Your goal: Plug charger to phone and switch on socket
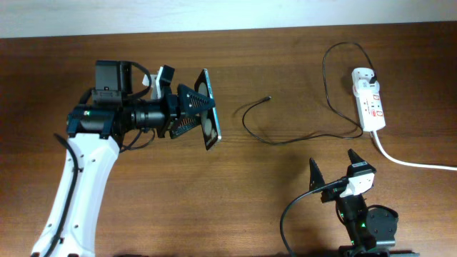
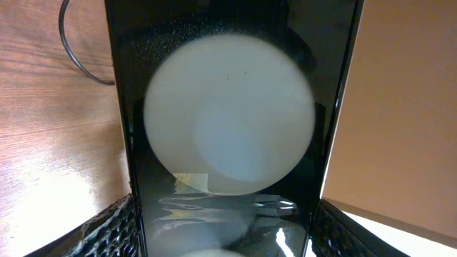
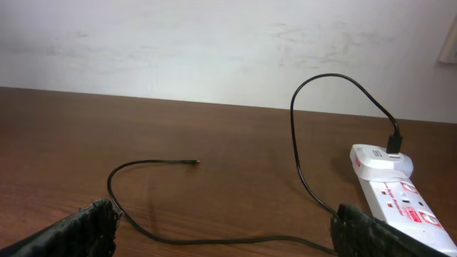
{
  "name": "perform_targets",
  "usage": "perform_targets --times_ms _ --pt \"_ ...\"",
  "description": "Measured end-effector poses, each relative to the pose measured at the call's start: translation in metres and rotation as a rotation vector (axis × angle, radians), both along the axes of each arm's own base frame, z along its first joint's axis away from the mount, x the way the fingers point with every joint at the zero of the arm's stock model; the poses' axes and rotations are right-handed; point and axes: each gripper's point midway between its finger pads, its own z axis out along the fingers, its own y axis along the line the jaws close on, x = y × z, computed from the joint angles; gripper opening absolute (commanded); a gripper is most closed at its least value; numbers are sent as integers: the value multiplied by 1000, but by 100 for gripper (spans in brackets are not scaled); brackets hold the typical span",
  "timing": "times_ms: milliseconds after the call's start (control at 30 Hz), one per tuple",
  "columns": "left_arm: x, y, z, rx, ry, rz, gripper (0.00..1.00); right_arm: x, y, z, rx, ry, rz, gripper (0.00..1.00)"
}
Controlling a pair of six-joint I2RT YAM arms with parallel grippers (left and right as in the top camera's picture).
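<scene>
My left gripper (image 1: 198, 112) is shut on the phone (image 1: 211, 111), a flat black slab held on edge above the table left of centre. In the left wrist view the phone (image 2: 228, 128) fills the space between both fingers, its glossy face reflecting a large pale round shape. The charger cable (image 1: 300, 135) lies on the table, its free connector tip (image 1: 268, 98) right of the phone, its black plug (image 1: 374, 76) seated in the white socket strip (image 1: 370, 106). My right gripper (image 1: 333, 168) is open and empty, near the front edge. The right wrist view shows the cable (image 3: 214, 239), tip (image 3: 194, 163) and socket (image 3: 396, 193).
The socket's thick white cord (image 1: 414, 163) runs off the right edge. The wooden table (image 1: 285, 207) extends to a pale wall (image 3: 178, 50) at the back.
</scene>
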Motion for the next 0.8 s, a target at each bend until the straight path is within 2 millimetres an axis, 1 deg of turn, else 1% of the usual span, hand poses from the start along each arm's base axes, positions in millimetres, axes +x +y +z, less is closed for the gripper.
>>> perform_targets --times_ms 33,67,133,200,233,300,333,400,433,467,500,567,633,667,700,733,767,800 --pt "2 -1 -5 -9 23 -8 47 0 0 0 5 1 1 99" --pt "5 -3 -11 -24 50 -19 47 -1 3 0 52 9 15 99" --pt "12 -8 -31 -62 136 -45 46 -1 7 1 146 29 34 98" --pt "16 -12 -45 -111 211 -72 46 -4 16 2 308 70 81 99" --pt "16 -14 -47 -126 233 -77 45 -9 31 3 393 104 166 99" --pt "15 -15 -44 -148 261 -77 46 -27 64 4 537 205 367 99" --pt "15 -15 -44 -152 274 -73 46 -49 90 4 712 363 537 99" --pt "15 -15 -43 -158 290 -69 46 -76 112 5 894 580 691 99" --pt "15 -15 -43 -159 295 -67 47 -86 118 5 983 690 729 98" --pt "14 -15 -42 -162 295 -69 47 -82 115 5 1030 704 691 98" --pt "14 -15 -42 -165 296 -71 46 -67 106 4 1048 641 600 98" --pt "14 -15 -42 -165 296 -70 47 -60 100 4 1017 585 562 98" --pt "14 -15 -42 -165 295 -71 47 -52 94 3 948 518 528 100" --pt "14 -15 -42 -165 295 -70 47 -51 93 4 932 516 519 98" --pt "14 -15 -42 -165 297 -70 47 -50 91 11 896 542 486 97" --pt "14 -16 -41 -168 297 -71 47 -48 90 30 849 519 478 95" --pt "14 -16 -41 -169 295 -72 47 -48 86 34 806 555 426 91" --pt "14 -16 -41 -170 297 -72 47 -40 80 55 741 541 388 90"
